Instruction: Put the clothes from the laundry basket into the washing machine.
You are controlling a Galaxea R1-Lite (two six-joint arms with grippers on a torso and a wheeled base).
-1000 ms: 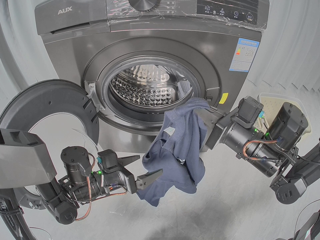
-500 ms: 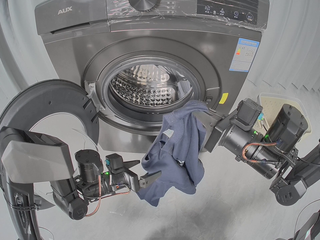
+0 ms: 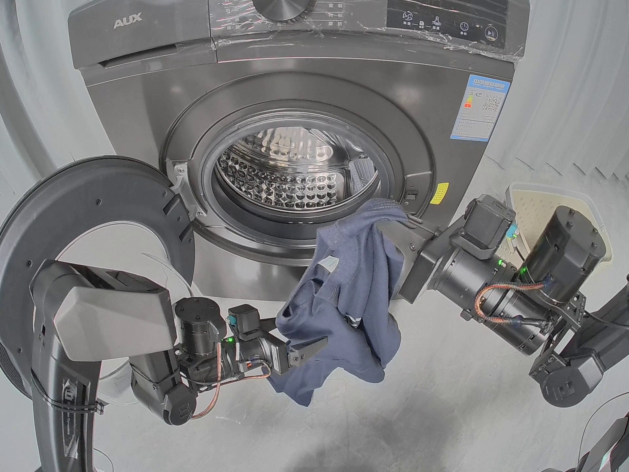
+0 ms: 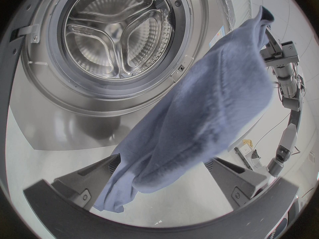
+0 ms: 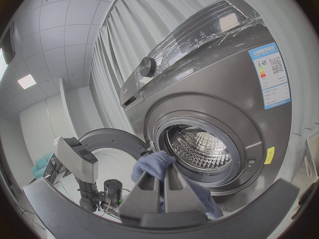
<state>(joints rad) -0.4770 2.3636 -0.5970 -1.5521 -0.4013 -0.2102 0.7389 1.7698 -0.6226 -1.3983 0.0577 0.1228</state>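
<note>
A dark blue garment (image 3: 347, 290) hangs in front of the washing machine, below the right edge of the open drum (image 3: 288, 165). My right gripper (image 3: 391, 221) is shut on the garment's top, level with the drum's lower rim; in the right wrist view the fingers (image 5: 172, 186) pinch blue cloth (image 5: 151, 165). My left gripper (image 3: 291, 339) is low, at the garment's bottom hem, and open. In the left wrist view the garment (image 4: 206, 107) hangs between the spread fingers (image 4: 96, 173), and the left gripper (image 4: 162, 170) has not closed on it.
The round door (image 3: 92, 211) stands swung open to the left, behind my left arm. A cream laundry basket (image 3: 544, 208) sits on the right behind my right arm. Pale bare floor (image 3: 426, 401) lies under the garment.
My left arm has moved down, bringing its open gripper around the garment's lower hem. My right gripper has edged slightly left with the garment.
</note>
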